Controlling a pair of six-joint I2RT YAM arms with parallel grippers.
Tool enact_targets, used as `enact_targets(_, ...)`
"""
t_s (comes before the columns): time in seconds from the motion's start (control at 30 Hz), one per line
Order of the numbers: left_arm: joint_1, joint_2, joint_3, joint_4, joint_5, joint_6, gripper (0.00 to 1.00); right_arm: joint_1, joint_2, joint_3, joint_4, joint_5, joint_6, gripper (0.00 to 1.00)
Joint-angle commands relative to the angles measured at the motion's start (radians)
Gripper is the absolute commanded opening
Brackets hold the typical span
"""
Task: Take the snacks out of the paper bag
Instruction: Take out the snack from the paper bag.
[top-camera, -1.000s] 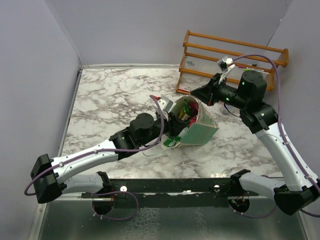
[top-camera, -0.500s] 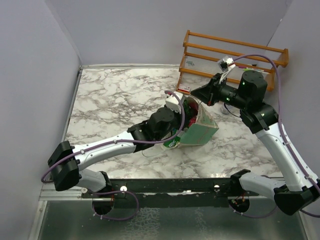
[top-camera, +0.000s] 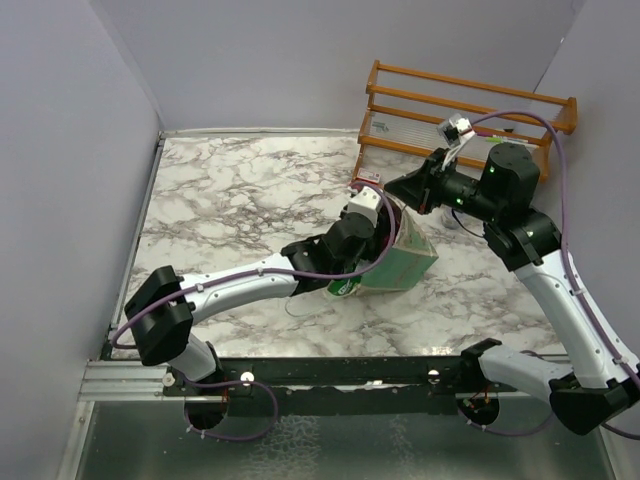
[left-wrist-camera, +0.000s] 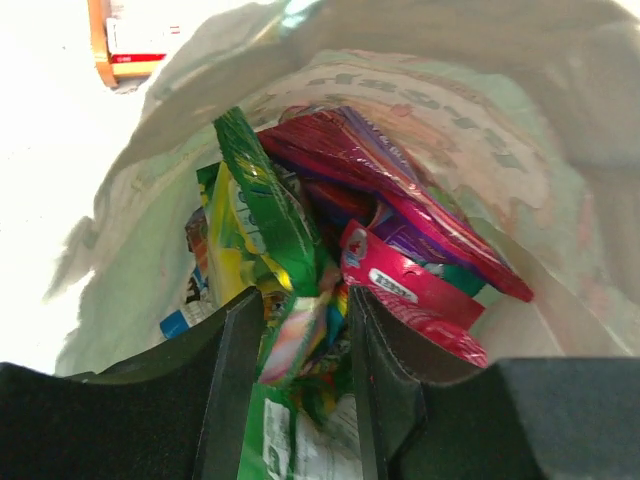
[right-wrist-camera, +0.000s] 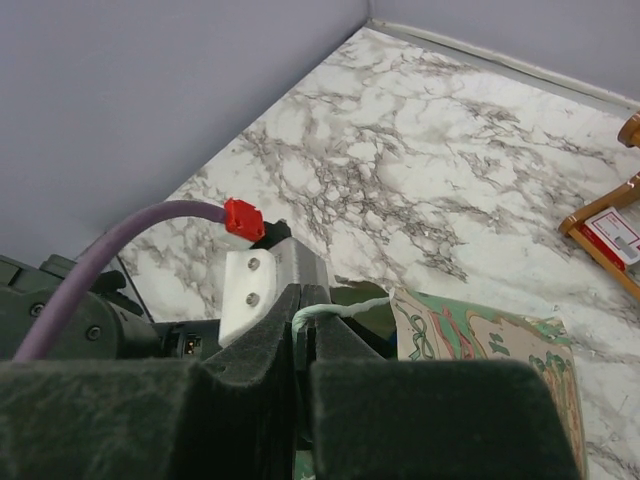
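Note:
The mint-green paper bag (top-camera: 408, 262) lies tilted on the marble table, its mouth facing left. My right gripper (top-camera: 397, 188) is shut on the bag's thin cord handle (right-wrist-camera: 336, 310) and holds the mouth up. My left gripper (left-wrist-camera: 300, 340) is open deep inside the bag; in the top view its fingers are hidden by the bag. The snacks fill the bag: a green packet (left-wrist-camera: 265, 215), a red-pink packet (left-wrist-camera: 420, 290) and a purple one (left-wrist-camera: 395, 165). A multicoloured packet (left-wrist-camera: 300, 335) lies between the left fingers (left-wrist-camera: 232, 380), not squeezed.
The wooden slatted rack (top-camera: 460, 110) stands behind the bag at the back right, with white-and-red cards (top-camera: 368, 181) at its foot. A small green-and-white thing (top-camera: 343, 287) lies in the bag's mouth. Grey walls close the left, back and right.
My left arm has stretched to the right and pushed its gripper into the bag's mouth. My right gripper keeps hold of the cord handle, almost still.

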Motion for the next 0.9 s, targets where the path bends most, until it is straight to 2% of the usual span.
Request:
enact_targets(0.0,-0.001,0.011,0.044,-0.065,-0.036,-0.023,0.44,0.002,-0.046,0.012,0.044,-0.024,-0.012,0.01)
enact_targets(0.23,0.001,-0.076,-0.007,-0.065,-0.003,-0.040,0.57,0.002,-0.051,0.023,0.037,-0.022,-0.021,0.01)
enact_targets(0.37,0.011,-0.047,0.002,-0.058,0.020,-0.049,0.57,0.002,-0.052,0.020,0.037,-0.025,-0.018,0.01)
enact_targets(0.6,0.030,0.022,0.064,-0.063,0.059,-0.024,0.46,0.002,-0.058,0.023,0.028,-0.025,-0.014,0.01)
enact_targets(0.8,0.032,0.013,0.081,-0.071,0.107,-0.002,0.16,0.002,-0.060,0.008,0.041,-0.019,-0.011,0.02)
enact_targets(0.87,0.032,-0.013,0.079,-0.083,0.110,0.005,0.10,0.002,-0.065,-0.003,0.052,-0.007,-0.007,0.02)
